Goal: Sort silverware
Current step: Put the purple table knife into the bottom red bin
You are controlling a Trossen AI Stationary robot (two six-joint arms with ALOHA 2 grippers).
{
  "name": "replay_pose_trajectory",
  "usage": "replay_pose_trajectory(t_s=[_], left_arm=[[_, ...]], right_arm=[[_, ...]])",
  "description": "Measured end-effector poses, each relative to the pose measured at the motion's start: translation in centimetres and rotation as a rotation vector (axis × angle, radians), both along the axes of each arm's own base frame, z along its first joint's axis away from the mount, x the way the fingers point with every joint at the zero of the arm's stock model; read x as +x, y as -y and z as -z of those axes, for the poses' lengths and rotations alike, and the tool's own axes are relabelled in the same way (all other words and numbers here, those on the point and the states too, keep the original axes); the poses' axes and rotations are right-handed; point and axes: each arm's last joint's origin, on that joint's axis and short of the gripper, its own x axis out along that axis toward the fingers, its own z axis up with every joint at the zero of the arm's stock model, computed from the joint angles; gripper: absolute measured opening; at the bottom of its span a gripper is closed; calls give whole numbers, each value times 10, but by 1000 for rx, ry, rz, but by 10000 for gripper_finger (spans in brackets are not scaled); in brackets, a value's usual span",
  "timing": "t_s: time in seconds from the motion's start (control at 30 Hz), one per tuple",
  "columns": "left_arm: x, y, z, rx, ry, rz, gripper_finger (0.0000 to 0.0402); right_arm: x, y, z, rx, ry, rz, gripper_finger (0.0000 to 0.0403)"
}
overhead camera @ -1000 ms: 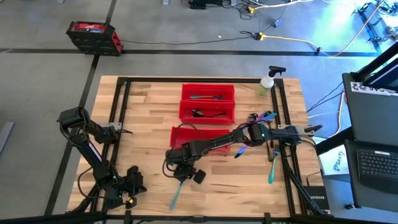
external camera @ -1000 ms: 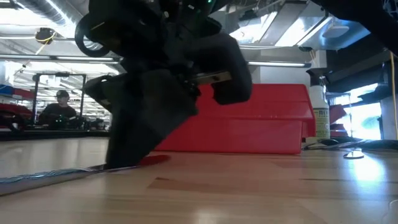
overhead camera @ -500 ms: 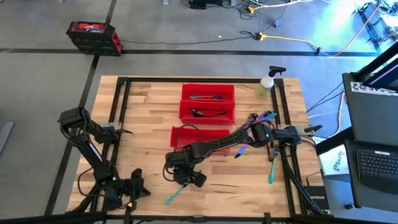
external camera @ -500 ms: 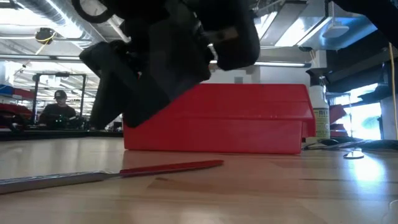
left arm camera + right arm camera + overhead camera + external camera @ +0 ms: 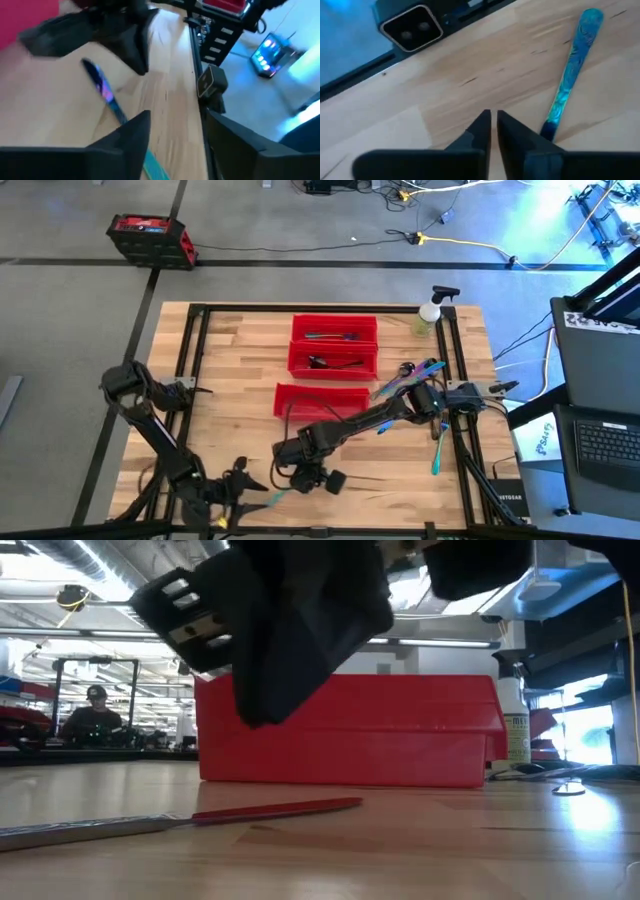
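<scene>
A slim blue-teal piece of silverware (image 5: 275,496) lies flat on the table near its front edge, also seen in the low view (image 5: 200,818). My right gripper (image 5: 322,480) hovers above and just right of it, shut (image 5: 493,116) and holding nothing; the utensil's teal handle (image 5: 567,85) lies beside the fingers. My left gripper (image 5: 252,485) comes from the left, open (image 5: 177,120), and the utensil (image 5: 105,92) lies on the wood ahead of and below its fingers. More silverware (image 5: 410,370) lies at the right.
Three red bins (image 5: 335,328), (image 5: 333,360), (image 5: 322,398) stand in a row at mid-table, the far two with silverware inside. A spray bottle (image 5: 430,315) stands at the far right corner. Loose pieces (image 5: 438,450) lie by the right frame rail.
My right gripper has shut, risen off the utensil and drifted toward the near edge. The utensil now lies flat on the table, turned to a flatter angle than before. My left gripper has swung toward the table's right, toward the utensil.
</scene>
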Motion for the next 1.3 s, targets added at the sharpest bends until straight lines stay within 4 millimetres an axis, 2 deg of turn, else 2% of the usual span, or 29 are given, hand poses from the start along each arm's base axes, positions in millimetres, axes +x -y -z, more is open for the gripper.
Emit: replay_pose_trajectory(t_s=[0.1, 0.23, 0.37, 0.47, 0.63, 0.77, 0.9, 1.1, 1.23, 1.3], left_arm=[[14, 9, 10, 80, 2, -43, 196], [26, 19, 18, 82, 35, -135, 195], [27, 29, 13, 38, 84, -198, 161], [26, 35, 8, 13, 103, -203, 139], [30, 37, 17, 12, 99, -229, 130], [35, 42, 30, -4, 85, -239, 129], [36, 54, 28, 44, 100, -217, 129], [35, 59, 24, 110, 147, -285, 129], [33, 55, 30, 108, 114, -294, 129], [32, 54, 33, 107, 94, -288, 129]], right_arm=[[-4, -1, -2, -23, -39, 19, 7], [-13, 2, 1, -79, -129, 30, 1], [-23, 4, -3, -13, -248, 5, 0], [-33, 5, -14, -18, -249, -8, 0], [-50, 11, -29, -17, -175, -8, 0], [-69, 20, -34, -4, -26, 68, 0], [-92, 31, -24, 45, 168, 210, 0], [-112, 40, -8, 340, 498, 407, 0], [-117, 45, 12, 313, 472, 484, 0], [-116, 45, 15, 294, 472, 470, 0]])
